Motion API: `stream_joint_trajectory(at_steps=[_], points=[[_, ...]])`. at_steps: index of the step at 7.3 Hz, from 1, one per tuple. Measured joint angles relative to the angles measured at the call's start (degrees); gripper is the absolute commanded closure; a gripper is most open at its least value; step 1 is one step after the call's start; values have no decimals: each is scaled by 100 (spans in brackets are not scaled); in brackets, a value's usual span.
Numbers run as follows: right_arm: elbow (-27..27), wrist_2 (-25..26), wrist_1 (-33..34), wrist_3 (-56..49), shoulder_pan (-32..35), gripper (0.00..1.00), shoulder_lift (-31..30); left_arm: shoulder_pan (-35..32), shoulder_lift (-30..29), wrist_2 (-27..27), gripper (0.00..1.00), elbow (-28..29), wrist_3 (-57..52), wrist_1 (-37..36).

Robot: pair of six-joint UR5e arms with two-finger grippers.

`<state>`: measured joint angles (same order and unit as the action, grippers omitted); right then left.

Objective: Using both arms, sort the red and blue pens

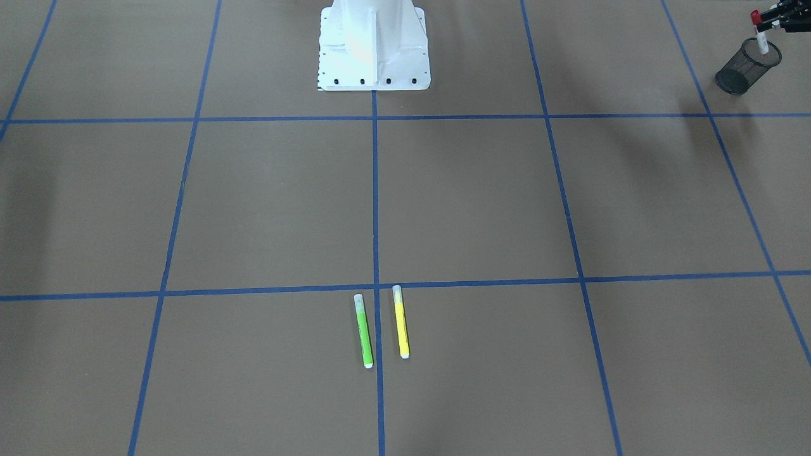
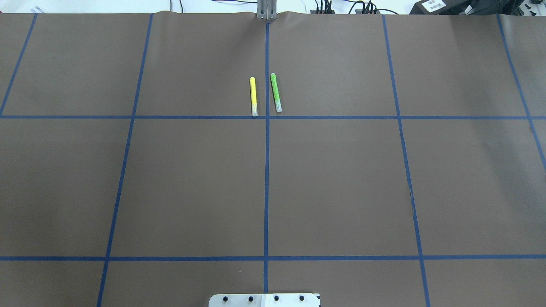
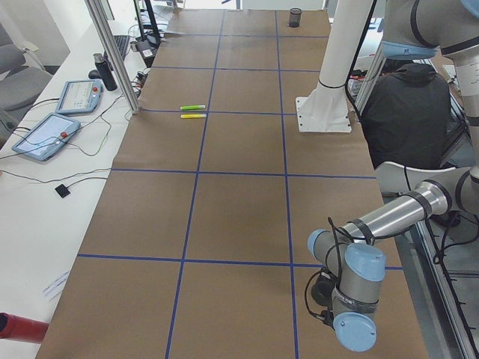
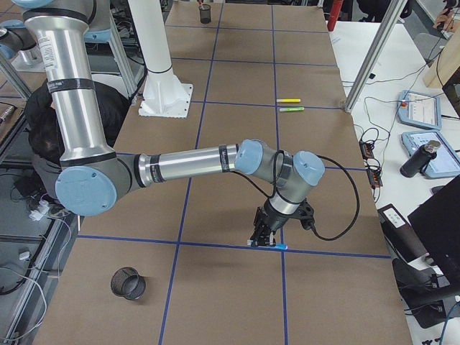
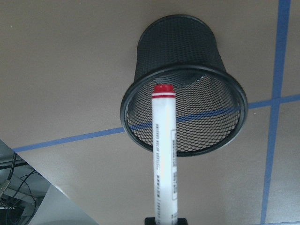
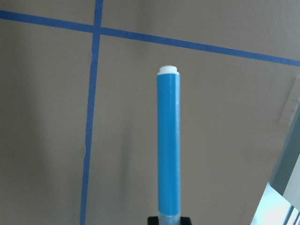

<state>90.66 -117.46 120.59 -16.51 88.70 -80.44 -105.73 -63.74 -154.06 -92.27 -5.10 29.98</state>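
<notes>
Brown paper from edge to edge of the table (image 2: 341,179), ruled into large squares with blue tape. Bolted at the middle of the robot-side edge: white pedestal base (image 1: 374,50). Laid side by side near the middle of the operators' edge, apart, one on each side of a tape line: green marker (image 2: 276,93) and yellow marker (image 2: 253,97).

Clamped in the left gripper (image 1: 774,20): red pen (image 5: 164,150), tilted, lower end at the mouth of a black mesh cup (image 5: 183,47) near the robot-side corner of the left end.

Clamped in the right gripper (image 4: 264,236): blue pen (image 6: 168,150), well above the table, near a tape line toward the right end. Near the robot-side corner of that end: second mesh cup (image 4: 128,283).

Beyond the operators' edge: white bench with tablets (image 3: 46,134), cables, a dark bottle (image 4: 418,158) and aluminium posts. Behind the robot-side edge: black bag-like covering.
</notes>
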Motion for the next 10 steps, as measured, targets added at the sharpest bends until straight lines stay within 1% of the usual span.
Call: stream_joint_trajectory(at_steps=[2,4,5,7,8,10], points=[[24,-12,8,-121,196,100,-267,0,-205,-178,0,-37,-2,63],[46,-8,365,-434,541,100,-403,3,-619,-248,0,-143,6,292],[47,-15,651,-525,636,100,-462,11,-911,-261,0,-291,35,474],[44,-27,1080,-700,773,100,-781,29,-1843,-257,0,-444,325,822],[36,-25,1143,-839,892,100,-1060,34,-2209,-241,0,-475,543,1142],[4,-21,1302,-1128,1216,100,-1644,121,-2474,-219,0,-546,727,2226]])
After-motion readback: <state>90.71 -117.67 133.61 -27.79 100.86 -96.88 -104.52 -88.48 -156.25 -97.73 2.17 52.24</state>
